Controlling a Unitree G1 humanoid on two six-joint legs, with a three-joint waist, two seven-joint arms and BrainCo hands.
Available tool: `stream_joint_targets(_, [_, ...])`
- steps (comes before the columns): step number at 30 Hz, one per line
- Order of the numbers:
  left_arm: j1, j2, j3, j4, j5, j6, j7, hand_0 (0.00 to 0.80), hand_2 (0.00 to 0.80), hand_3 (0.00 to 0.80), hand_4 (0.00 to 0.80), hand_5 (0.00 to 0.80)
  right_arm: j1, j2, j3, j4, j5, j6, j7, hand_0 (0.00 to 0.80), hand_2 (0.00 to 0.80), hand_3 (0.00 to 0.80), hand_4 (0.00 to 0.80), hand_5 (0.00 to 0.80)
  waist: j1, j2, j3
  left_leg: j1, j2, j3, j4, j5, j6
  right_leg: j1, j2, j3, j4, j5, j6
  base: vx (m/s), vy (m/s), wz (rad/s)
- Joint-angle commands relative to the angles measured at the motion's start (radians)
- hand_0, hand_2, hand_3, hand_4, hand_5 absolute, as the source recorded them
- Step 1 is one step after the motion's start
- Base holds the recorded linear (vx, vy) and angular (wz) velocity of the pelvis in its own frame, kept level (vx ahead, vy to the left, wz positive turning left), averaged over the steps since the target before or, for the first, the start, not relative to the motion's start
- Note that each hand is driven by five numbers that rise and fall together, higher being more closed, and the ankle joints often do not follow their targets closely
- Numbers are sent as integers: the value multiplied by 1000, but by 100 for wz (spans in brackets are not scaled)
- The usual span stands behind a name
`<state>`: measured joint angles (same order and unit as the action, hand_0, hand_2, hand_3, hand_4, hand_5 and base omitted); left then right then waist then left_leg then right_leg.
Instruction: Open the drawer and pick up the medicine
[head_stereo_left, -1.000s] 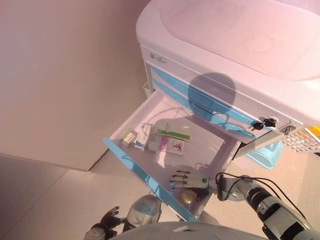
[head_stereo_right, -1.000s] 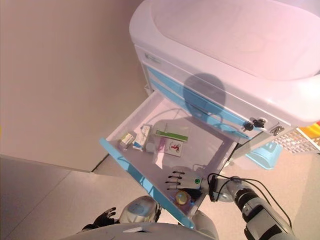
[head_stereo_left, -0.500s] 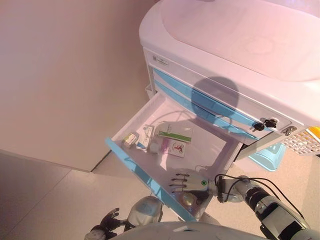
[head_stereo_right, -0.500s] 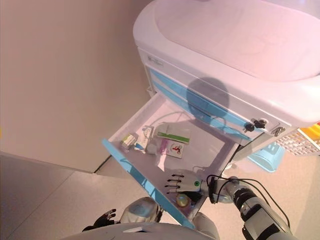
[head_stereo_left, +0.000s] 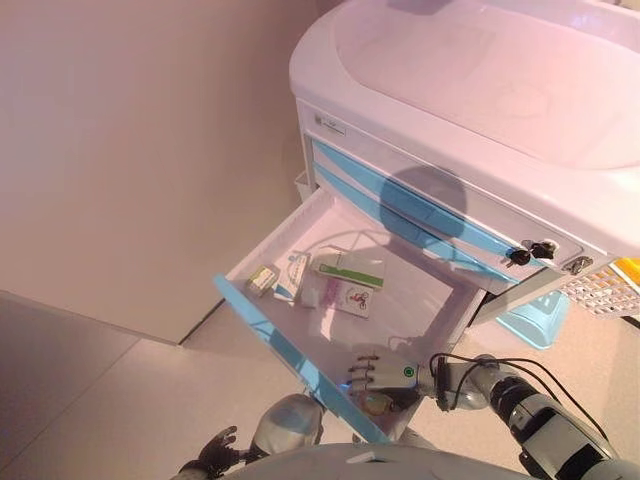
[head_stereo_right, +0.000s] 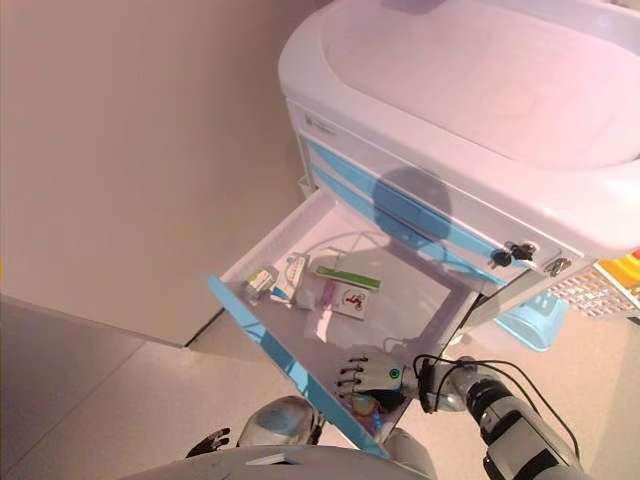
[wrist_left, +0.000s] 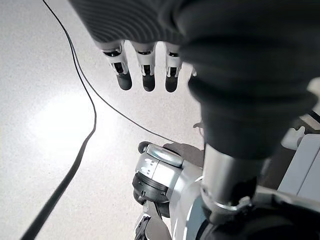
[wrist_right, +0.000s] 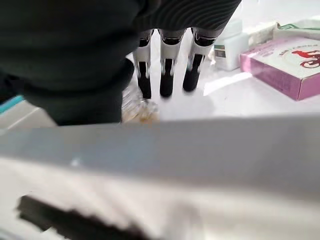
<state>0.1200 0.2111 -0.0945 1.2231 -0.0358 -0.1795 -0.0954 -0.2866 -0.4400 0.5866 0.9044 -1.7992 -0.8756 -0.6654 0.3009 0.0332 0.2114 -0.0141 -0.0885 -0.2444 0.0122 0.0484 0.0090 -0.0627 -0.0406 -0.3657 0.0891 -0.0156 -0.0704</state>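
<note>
The white drawer with a blue front (head_stereo_left: 285, 345) stands pulled out of the cart. Inside lie a pink medicine box (head_stereo_left: 350, 296), a green-and-white box (head_stereo_left: 348, 268), a blue-and-white box (head_stereo_left: 297, 270), a small box (head_stereo_left: 262, 278) and a small white bottle (head_stereo_left: 310, 297). My right hand (head_stereo_left: 380, 372) is low in the drawer's near right corner, fingers (wrist_right: 167, 75) straight, pointing left beside a small clear bottle with a gold cap (wrist_right: 137, 107). It holds nothing. My left hand (head_stereo_left: 215, 455) hangs open, low beside me, its fingers (wrist_left: 145, 75) above the floor.
The white cart (head_stereo_left: 450, 120) has two shut blue drawers above the open one, with keys (head_stereo_left: 530, 252) in a lock at the right. A white mesh basket (head_stereo_left: 610, 290) and a light blue bin (head_stereo_left: 530, 320) stand to the right. A plain wall is on the left.
My right hand has stayed in the drawer's near right corner beside the gold-capped bottle. The camera has shifted a little; the boxes have not moved.
</note>
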Motion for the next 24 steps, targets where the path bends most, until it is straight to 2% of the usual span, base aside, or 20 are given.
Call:
stream_joint_targets(1, [30,10,-27,11,40,-22,10,0,0,0,0,0,69,-18,90,13,-39,-62,13,800,800,800,800,800,9,-22,24,-12,-65,24,8,-60,27,76,-64,67,-19,-47,98,0,0,0])
stream_joint_targets(13, [33,9,-30,8,40,-19,9,0,0,0,0,0,65,-22,86,17,-10,-62,47,800,800,800,800,800,10,-29,17,-10,-65,28,8,-62,27,79,-61,71,-22,-47,98,0,0,0])
stream_joint_targets(19, [32,8,-23,9,49,-8,10,0,0,0,0,0,58,-31,85,14,18,-38,28,800,800,800,800,800,7,-38,7,-2,-62,30,4,-65,30,87,-54,77,-29,-45,98,0,0,0])
stream_joint_targets(23, [34,10,-13,2,57,11,16,0,0,0,0,0,41,-65,76,-78,146,-36,36,800,800,800,800,800,-1,-52,-4,4,-59,32,2,-66,31,93,-48,86,-35,-39,102,5,-9,0])
stream_joint_targets(24, [37,13,-8,-4,60,20,19,0,0,0,0,0,34,-88,70,-152,238,-43,77,800,800,800,800,800,-6,-60,-6,6,-56,35,4,-67,32,94,-46,91,-36,-36,103,24,-48,-1])
